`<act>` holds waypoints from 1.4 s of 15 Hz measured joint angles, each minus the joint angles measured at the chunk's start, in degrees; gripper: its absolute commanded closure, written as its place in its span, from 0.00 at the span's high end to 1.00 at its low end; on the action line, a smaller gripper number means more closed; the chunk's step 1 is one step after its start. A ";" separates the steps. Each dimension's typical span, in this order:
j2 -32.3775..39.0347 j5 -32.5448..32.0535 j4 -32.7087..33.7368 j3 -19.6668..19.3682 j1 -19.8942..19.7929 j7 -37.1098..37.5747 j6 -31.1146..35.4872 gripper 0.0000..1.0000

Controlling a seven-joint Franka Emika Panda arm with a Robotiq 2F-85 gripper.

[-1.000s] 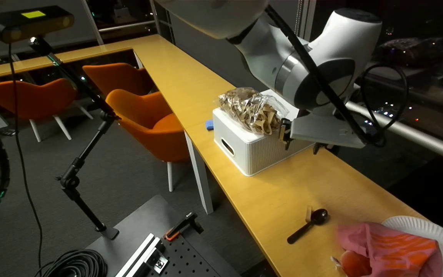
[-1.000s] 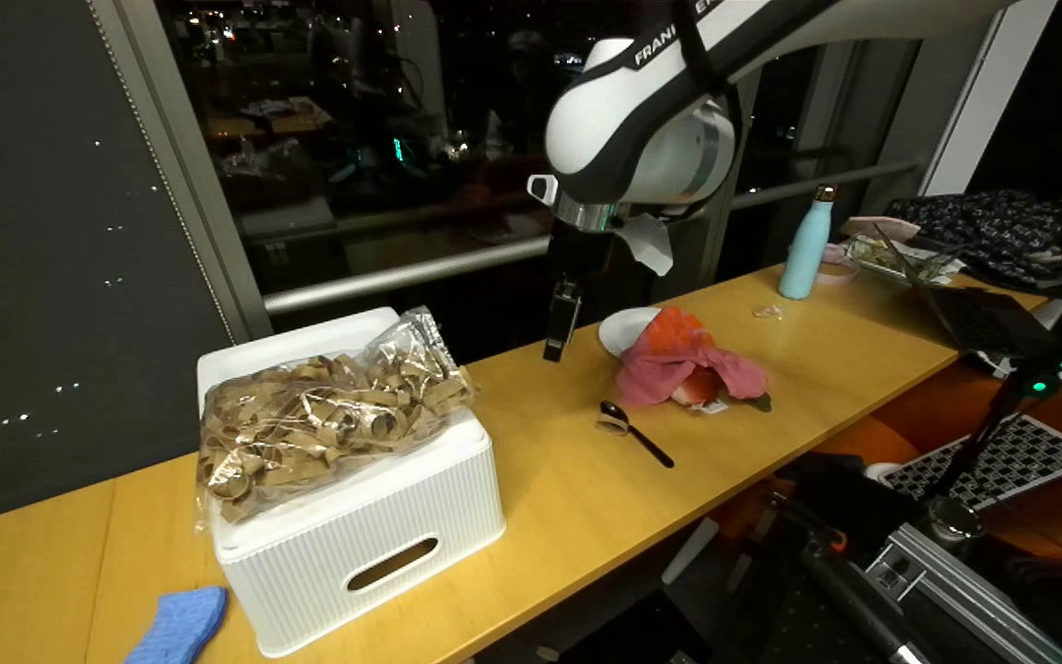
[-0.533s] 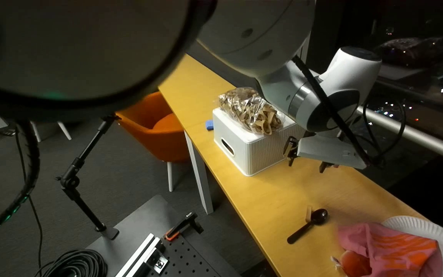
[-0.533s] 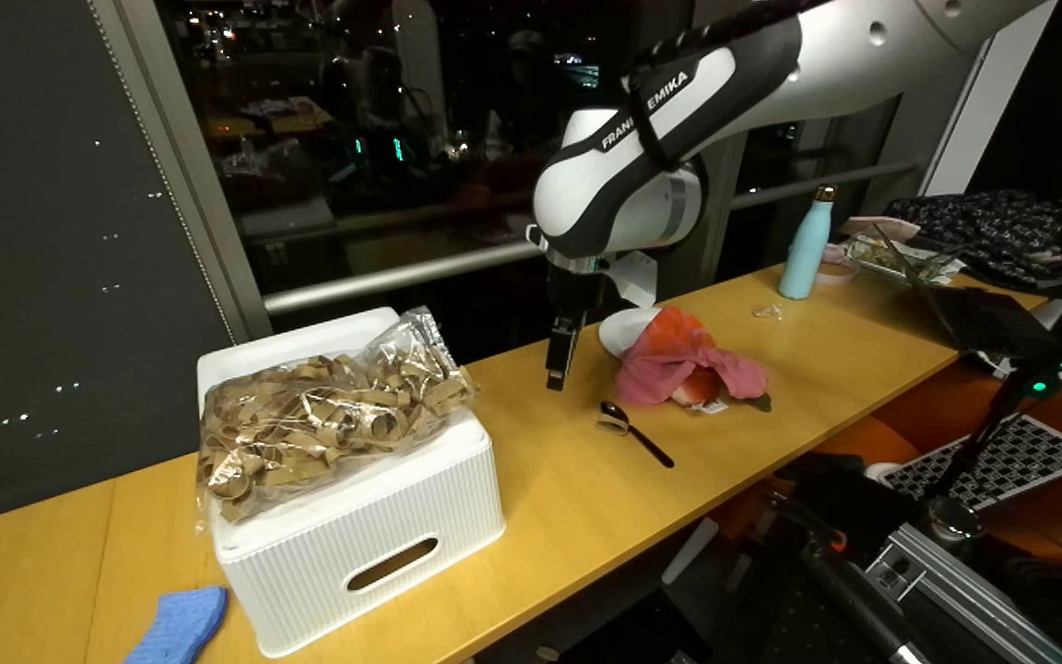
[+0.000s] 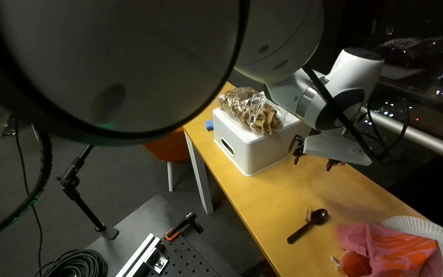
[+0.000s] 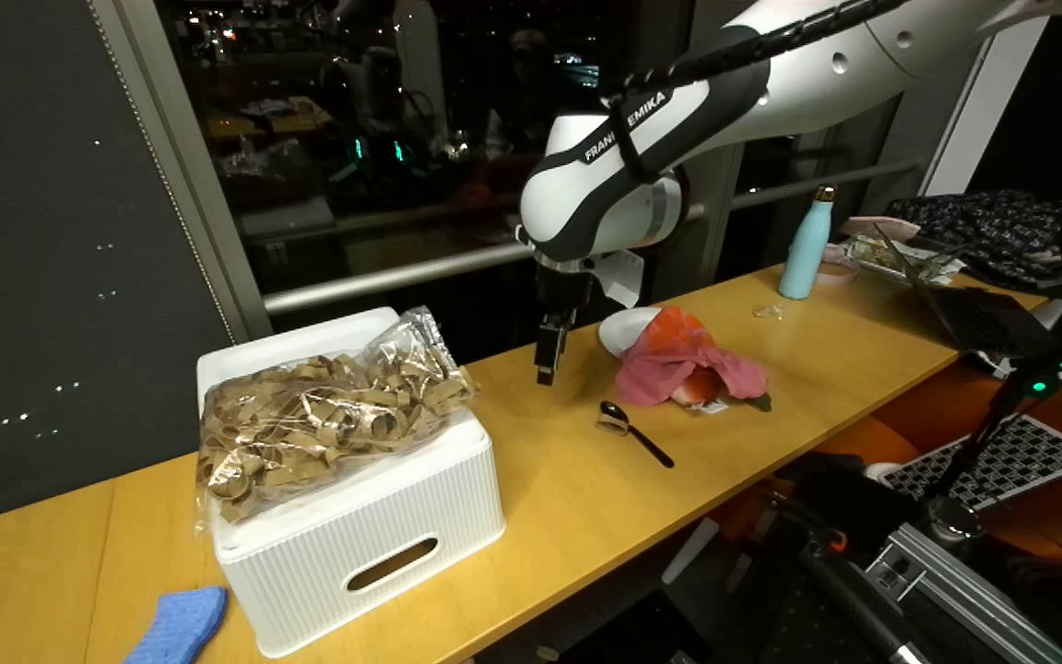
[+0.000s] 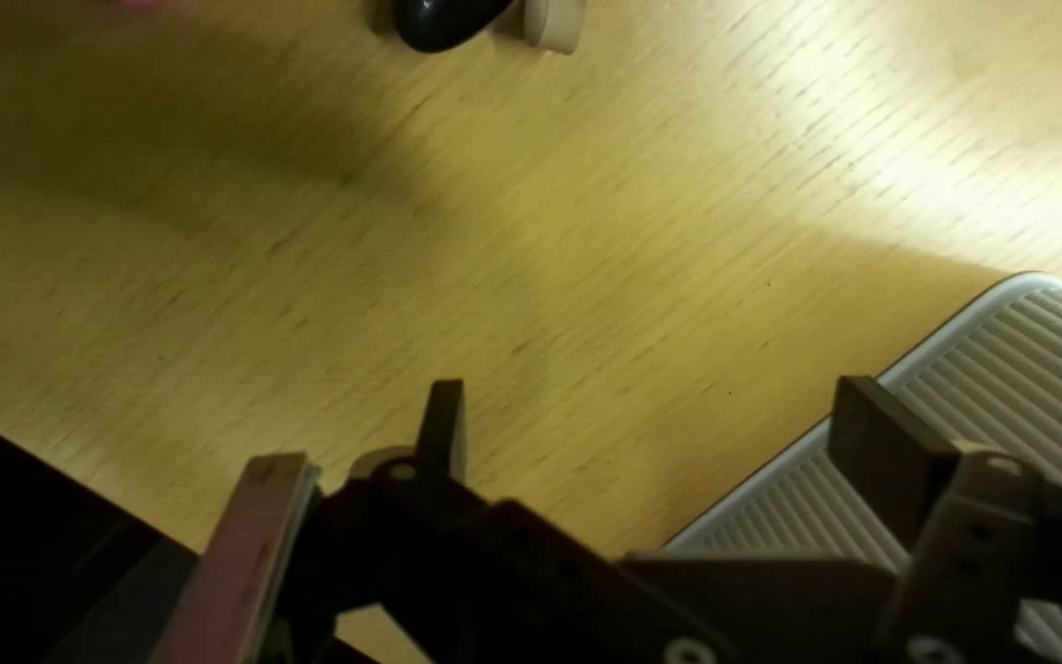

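The fingers [image 7: 886,452] are spread wide and hang above the wooden counter [image 6: 568,516], near the ribbed white storage box [image 6: 310,572], which stands to their left in an exterior view. A clear plastic bag [image 6: 416,337] of brown cardboard strips [image 6: 310,433] lies on top of the box. To the right and nearer lies a black spoon [image 6: 649,444], just beside a small cardboard ring [image 6: 612,424]. Farther right, a pink-and-orange cloth [image 6: 669,360] partly covers a red object [image 6: 700,384] and overlaps a white paper plate [image 6: 623,329].
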 measured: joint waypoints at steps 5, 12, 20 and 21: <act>-0.02 -0.03 -1.70 0.20 0.00 0.29 1.68 1.00; 0.02 -0.03 -8.30 0.21 -0.87 0.37 7.84 1.00; 4.79 -0.03 -9.19 1.00 -2.26 0.32 12.27 1.00; 5.13 -0.03 -9.21 1.18 -2.25 0.40 12.53 1.00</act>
